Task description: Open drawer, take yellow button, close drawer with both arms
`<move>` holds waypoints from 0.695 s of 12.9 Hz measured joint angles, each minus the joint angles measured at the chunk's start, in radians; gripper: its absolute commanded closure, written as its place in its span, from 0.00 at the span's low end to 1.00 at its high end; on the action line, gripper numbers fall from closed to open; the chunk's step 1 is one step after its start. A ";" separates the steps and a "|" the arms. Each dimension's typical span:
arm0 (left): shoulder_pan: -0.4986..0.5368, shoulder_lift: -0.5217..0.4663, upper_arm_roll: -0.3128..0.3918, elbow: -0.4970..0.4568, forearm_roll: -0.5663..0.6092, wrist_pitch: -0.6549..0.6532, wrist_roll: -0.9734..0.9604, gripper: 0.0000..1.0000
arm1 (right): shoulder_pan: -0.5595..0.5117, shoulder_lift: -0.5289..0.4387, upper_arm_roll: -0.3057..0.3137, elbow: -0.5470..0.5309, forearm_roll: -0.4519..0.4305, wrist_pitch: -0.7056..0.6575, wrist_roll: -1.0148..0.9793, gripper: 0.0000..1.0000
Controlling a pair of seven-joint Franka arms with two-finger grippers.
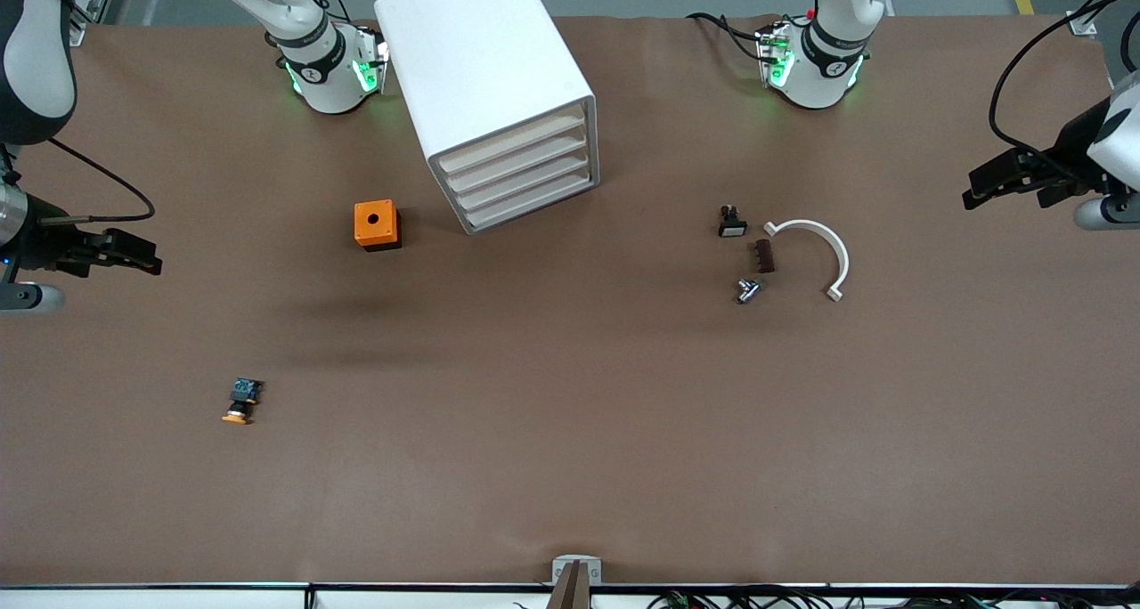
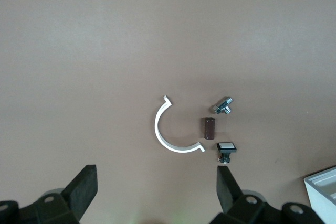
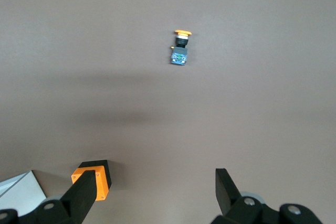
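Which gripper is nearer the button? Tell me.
Right. The right gripper hovers at the right arm's end of the table, near the button; the left gripper waits over the other end.

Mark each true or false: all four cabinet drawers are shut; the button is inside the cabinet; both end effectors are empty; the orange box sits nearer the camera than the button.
1. All four drawers, the top drawer included, are shut. True.
2. The button is inside the cabinet. False: it lies on the table.
3. The left end effector and right end effector are open and empty. True.
4. The orange box is nearer the camera than the button. False: farther.
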 measured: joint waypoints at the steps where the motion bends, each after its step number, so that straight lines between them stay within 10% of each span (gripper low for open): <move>1: 0.000 -0.005 0.000 -0.003 0.017 0.002 0.000 0.00 | 0.009 0.000 0.001 0.013 -0.001 -0.009 0.003 0.00; 9: -0.004 -0.006 0.000 -0.001 0.035 0.018 0.000 0.00 | -0.001 -0.004 -0.007 0.156 0.000 -0.257 0.060 0.00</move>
